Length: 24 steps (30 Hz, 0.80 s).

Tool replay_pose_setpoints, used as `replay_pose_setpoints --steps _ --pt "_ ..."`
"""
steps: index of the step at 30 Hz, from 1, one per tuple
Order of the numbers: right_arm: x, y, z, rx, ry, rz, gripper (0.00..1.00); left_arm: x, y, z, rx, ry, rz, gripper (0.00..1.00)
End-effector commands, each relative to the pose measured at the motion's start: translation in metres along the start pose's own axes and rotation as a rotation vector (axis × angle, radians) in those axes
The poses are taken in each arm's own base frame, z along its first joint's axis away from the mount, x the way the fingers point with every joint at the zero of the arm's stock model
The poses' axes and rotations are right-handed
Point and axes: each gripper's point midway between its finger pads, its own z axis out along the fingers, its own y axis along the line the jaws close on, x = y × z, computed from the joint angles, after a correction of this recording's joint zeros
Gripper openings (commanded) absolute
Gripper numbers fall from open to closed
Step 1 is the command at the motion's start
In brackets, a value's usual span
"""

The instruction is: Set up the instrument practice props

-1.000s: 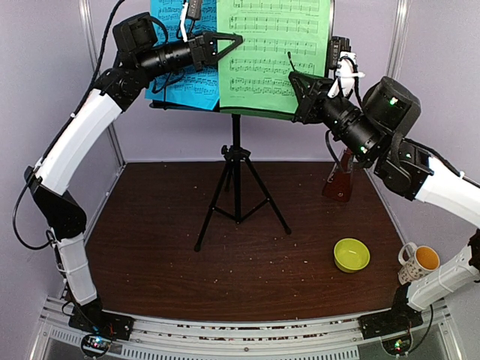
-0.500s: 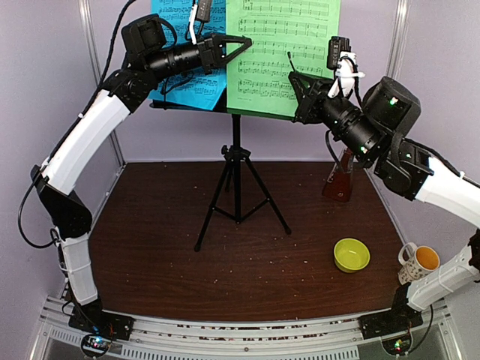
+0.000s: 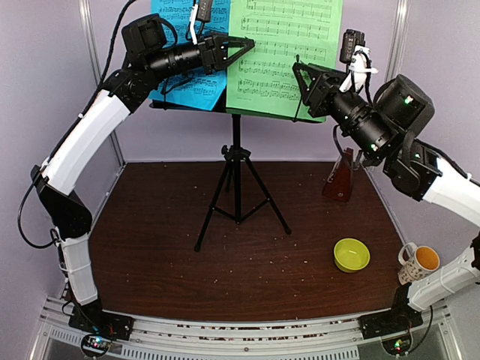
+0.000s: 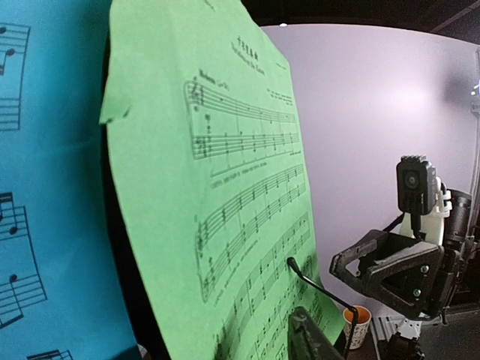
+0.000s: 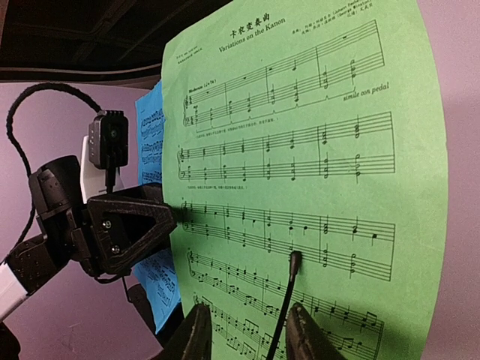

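Note:
The black tripod music stand (image 3: pixel 236 176) stands mid-table with a blue sheet (image 3: pixel 201 86) and a green sheet (image 3: pixel 285 52) on its desk. My left gripper (image 3: pixel 247 46) is at the green sheet's left edge. In the left wrist view one finger (image 4: pixel 309 337) shows in front of the green sheet (image 4: pixel 225 187), well off centre, and the other is hidden behind the paper. My right gripper (image 5: pixel 247 322) is open facing the green sheet (image 5: pixel 315 112), and the stand's wire page holder (image 5: pixel 289 292) rises between its fingers. The reddish-brown metronome (image 3: pixel 341 176) stands at the back right.
A yellow-green bowl (image 3: pixel 351 255) sits at the right front, and a spotted mug (image 3: pixel 416 262) stands beside it near the right arm's base. The stand's legs spread across the table's middle. Purple walls close in behind and at both sides.
The green sheet has slid right along the desk with my left gripper. Both grippers' jaws have parted, and the right gripper has risen a little and drawn right.

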Motion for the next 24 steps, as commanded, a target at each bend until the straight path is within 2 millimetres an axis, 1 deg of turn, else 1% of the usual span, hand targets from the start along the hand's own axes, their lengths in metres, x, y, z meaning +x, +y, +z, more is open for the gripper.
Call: replay_pose_setpoints --steps 1,4,6,10,16,18,20,23,24 --pt "-0.01 -0.004 -0.007 0.008 -0.03 0.01 0.35 -0.028 -0.01 -0.009 -0.013 -0.049 0.052 0.42" --pt "-0.011 -0.005 -0.01 0.009 -0.031 0.007 0.36 -0.034 -0.014 -0.013 -0.031 -0.054 0.071 0.53" --pt "-0.011 -0.006 -0.011 0.007 -0.029 0.003 0.37 -0.043 -0.017 -0.02 -0.054 -0.067 0.09 0.56" --pt "-0.012 -0.007 -0.016 0.007 -0.029 0.005 0.42 -0.051 -0.021 -0.031 -0.092 -0.069 0.117 0.63" --pt "-0.015 -0.011 -0.024 0.009 -0.025 0.007 0.48 -0.061 -0.022 -0.05 -0.172 -0.041 0.154 0.69" --pt "-0.017 -0.012 -0.027 0.009 -0.027 0.005 0.53 -0.063 -0.023 -0.057 -0.189 -0.04 0.154 0.71" --pt "-0.018 -0.013 -0.031 0.003 -0.024 0.0 0.64 -0.062 -0.022 -0.065 -0.213 -0.037 0.144 0.72" --pt "-0.018 -0.014 -0.038 -0.004 -0.016 -0.007 0.77 -0.061 -0.022 -0.079 -0.243 -0.039 0.124 0.73" --pt "-0.018 -0.015 -0.041 -0.005 -0.011 -0.009 0.81 -0.064 -0.025 -0.087 -0.255 -0.044 0.123 0.74"
